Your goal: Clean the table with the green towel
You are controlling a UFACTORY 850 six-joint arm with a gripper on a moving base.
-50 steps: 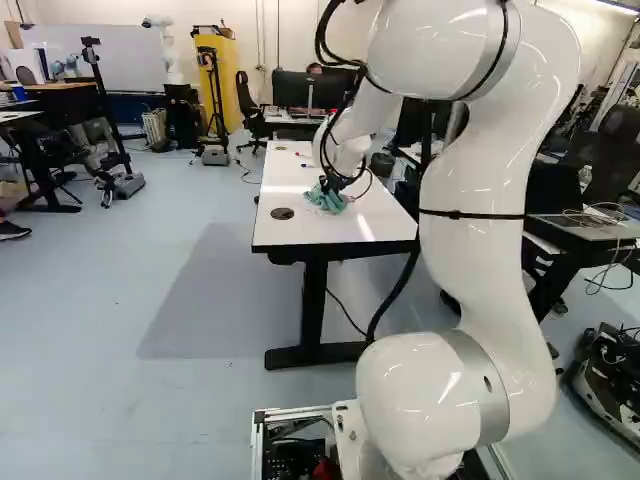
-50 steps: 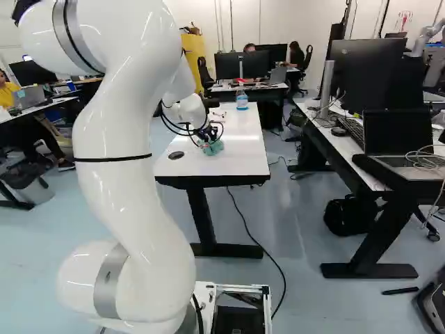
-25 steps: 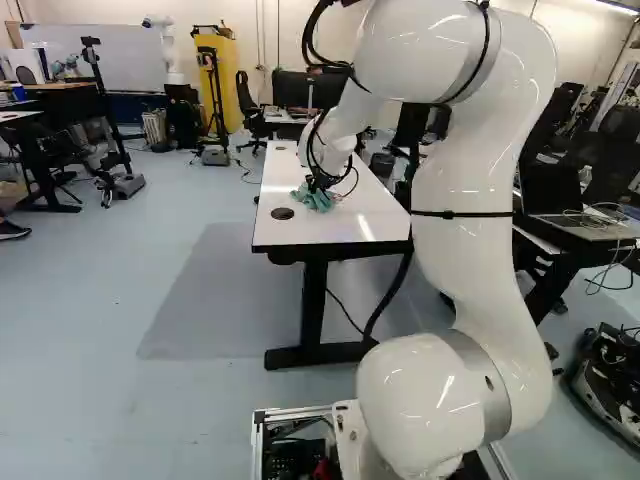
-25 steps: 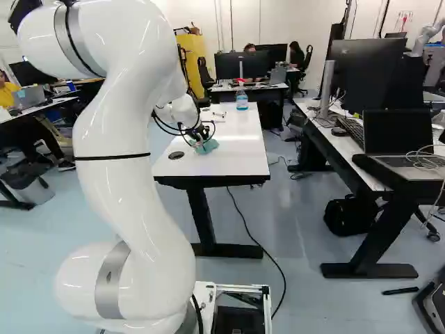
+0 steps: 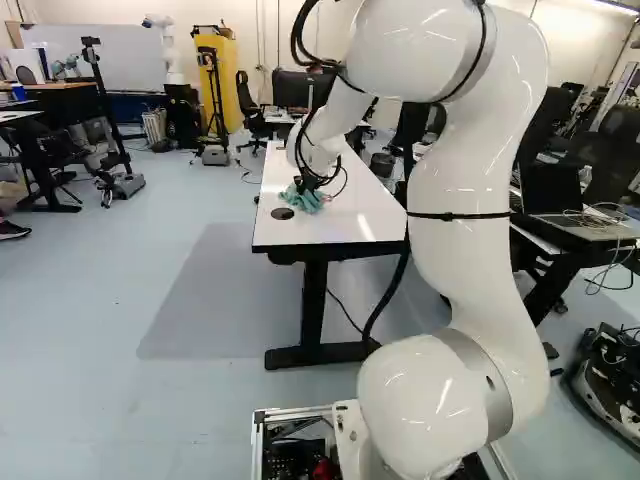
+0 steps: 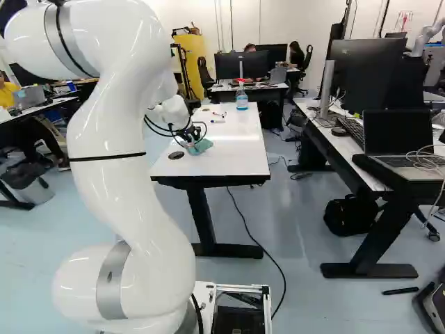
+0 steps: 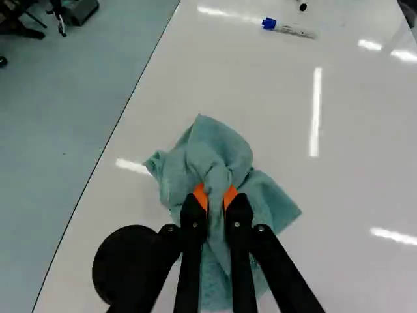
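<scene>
One white table point(image 5: 355, 228) ahead of the base, its nearer end toward the arm point(image 5: 450, 280). Green towel point(image 7: 212, 151) on it, bunched, nearer the table's left long edge than its right, corners splayed out on both sides. Gripper point(image 5: 308, 186) is down at the towel, over the nearer half of the table.

Wrist view: gripper point(image 7: 215, 197) nearly closed, a narrow gap between the orange pads point(image 7: 201, 194), and a fold of towel pinched in it from both sides. More cloth spreads ahead of the fingers and underneath them.

Round black desk grommet point(image 7: 124, 261) just beside the gripper (partly hidden by the finger linkage). Blue-capped marker point(image 7: 290, 29) lying on its side, well ahead of the towel. Clear bottle with a red cap point(image 6: 241, 99) upright near the table's far end.

Right of the right base view: second desk point(image 6: 351, 148) with an open laptop point(image 6: 398, 132) and a large monitor point(image 6: 365, 73) (cables draped over the laptop).
</scene>
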